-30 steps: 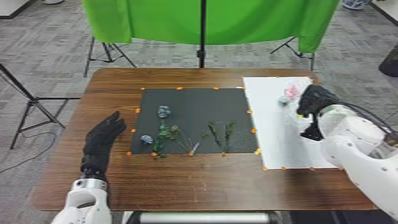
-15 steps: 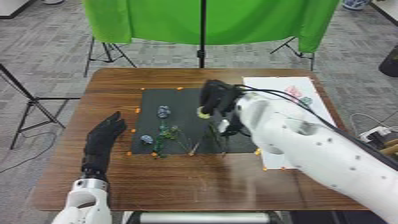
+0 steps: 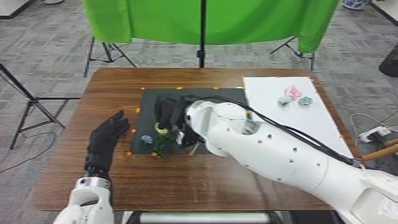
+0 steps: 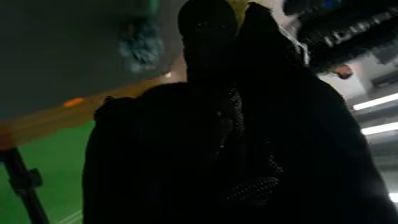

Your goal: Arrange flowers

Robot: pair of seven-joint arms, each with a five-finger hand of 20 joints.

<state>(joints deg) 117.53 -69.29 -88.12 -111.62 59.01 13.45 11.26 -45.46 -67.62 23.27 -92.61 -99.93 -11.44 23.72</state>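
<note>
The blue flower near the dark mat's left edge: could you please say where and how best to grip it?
Probably around the compact flower head, from above and the left, as it lies low with green foliage close on its right.

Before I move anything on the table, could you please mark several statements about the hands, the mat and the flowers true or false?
1. The right black-gloved hand is over the dark rectangular mat. True.
2. The crinkled pink flower lies on the dark rectangular mat. False: it lies on the white rectangular sheet.
3. Two pale green flowers are on the white rectangular sheet. True.
4. The left black-gloved hand is over the white rectangular sheet. False: it is over the brown wooden table, to the left of the mat.
5. A small blue-grey flower is near the mat's left edge. True.
</note>
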